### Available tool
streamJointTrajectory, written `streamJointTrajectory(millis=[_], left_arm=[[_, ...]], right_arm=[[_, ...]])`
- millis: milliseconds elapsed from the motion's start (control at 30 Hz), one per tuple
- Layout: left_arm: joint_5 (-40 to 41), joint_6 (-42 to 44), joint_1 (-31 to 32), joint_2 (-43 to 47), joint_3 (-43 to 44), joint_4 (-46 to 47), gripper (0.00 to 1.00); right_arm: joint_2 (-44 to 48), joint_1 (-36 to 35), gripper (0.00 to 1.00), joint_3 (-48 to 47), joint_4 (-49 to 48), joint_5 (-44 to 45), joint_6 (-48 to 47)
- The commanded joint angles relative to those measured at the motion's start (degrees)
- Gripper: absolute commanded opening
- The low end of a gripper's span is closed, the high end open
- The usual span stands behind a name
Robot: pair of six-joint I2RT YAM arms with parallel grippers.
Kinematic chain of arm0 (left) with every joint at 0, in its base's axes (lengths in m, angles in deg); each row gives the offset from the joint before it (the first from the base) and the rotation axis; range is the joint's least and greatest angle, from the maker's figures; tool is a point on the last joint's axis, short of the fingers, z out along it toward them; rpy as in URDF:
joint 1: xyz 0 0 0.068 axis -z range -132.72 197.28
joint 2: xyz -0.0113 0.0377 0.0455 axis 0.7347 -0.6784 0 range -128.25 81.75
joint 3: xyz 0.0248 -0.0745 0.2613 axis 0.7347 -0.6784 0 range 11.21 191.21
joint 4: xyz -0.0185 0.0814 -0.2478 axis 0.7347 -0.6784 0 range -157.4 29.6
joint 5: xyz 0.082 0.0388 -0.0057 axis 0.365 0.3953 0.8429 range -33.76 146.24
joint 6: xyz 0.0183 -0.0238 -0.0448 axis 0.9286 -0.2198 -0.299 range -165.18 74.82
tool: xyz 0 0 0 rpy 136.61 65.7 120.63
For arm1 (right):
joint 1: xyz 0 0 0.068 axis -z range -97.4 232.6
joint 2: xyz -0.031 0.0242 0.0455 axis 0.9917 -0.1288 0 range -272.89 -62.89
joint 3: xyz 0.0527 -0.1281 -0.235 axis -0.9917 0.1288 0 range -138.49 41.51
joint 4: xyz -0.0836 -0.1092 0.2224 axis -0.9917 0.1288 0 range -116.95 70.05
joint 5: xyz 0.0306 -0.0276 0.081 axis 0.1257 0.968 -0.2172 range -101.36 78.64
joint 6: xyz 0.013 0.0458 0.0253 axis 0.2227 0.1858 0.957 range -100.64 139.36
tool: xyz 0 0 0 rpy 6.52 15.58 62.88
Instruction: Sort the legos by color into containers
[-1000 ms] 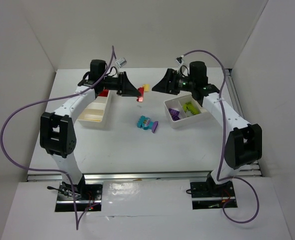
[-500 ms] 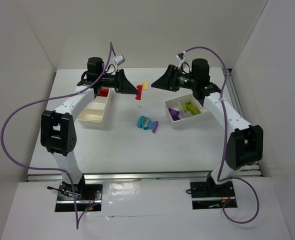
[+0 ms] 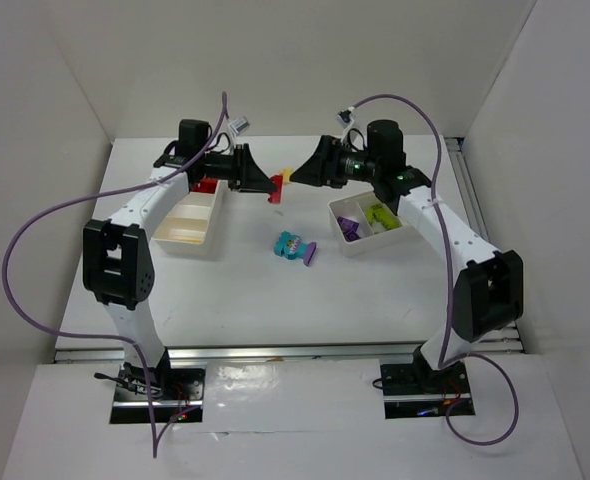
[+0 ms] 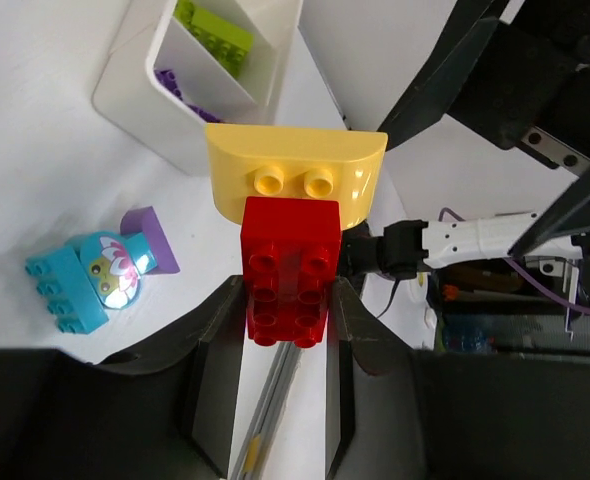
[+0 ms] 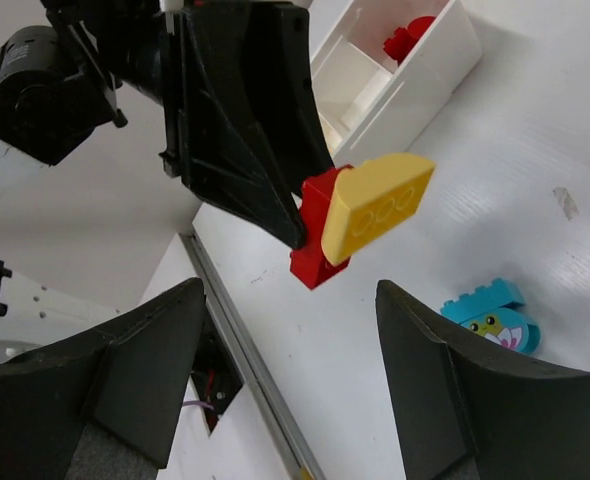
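My left gripper [image 3: 265,185] is shut on a red brick [image 3: 275,191] with a yellow brick [image 3: 287,176] stuck on its far end, held above the table between the two trays. In the left wrist view the fingers [image 4: 225,330] clamp the red brick [image 4: 290,270] and the yellow brick [image 4: 295,170] sits on top of it. My right gripper [image 3: 303,172] is open and faces the yellow brick [image 5: 375,205] from the right, apart from it. A cyan brick [image 3: 292,244] and a purple brick [image 3: 309,253] lie mid-table.
The left white tray [image 3: 215,225] holds a red brick [image 3: 207,185]. The right white tray [image 3: 360,250] holds purple [image 3: 348,228] and lime green [image 3: 380,213] bricks. The two grippers are close together at the back centre.
My right gripper has moved left toward the yellow brick. My left gripper still holds the red and yellow bricks and has shifted only slightly.
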Motion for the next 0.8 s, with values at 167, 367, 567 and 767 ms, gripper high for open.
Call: streamJointTrajectory(millis=[167, 367, 567, 767], left_arm=[[7.86, 6.29, -0.35, 6.31, -2.12, -7.33, 0.00], [16.47, 10.17, 0.78, 8.95, -2.65, -13.84, 0.00], [22.01, 12.10, 1.84, 9.49, -2.65, -17.19, 0.00], [24.91, 13.24, 2.37, 8.96, -1.51, -19.65, 0.00]], right_arm=[[-6.00, -3.22, 0.72, -3.95, 0.58, 10.77, 6.12], [-9.78, -6.20, 0.72, -5.00, 0.66, 15.78, 7.89], [-12.42, -7.43, 0.70, -6.15, -0.13, 15.79, 8.42], [-13.65, -7.96, 0.67, -5.27, -2.78, 14.56, 9.21]])
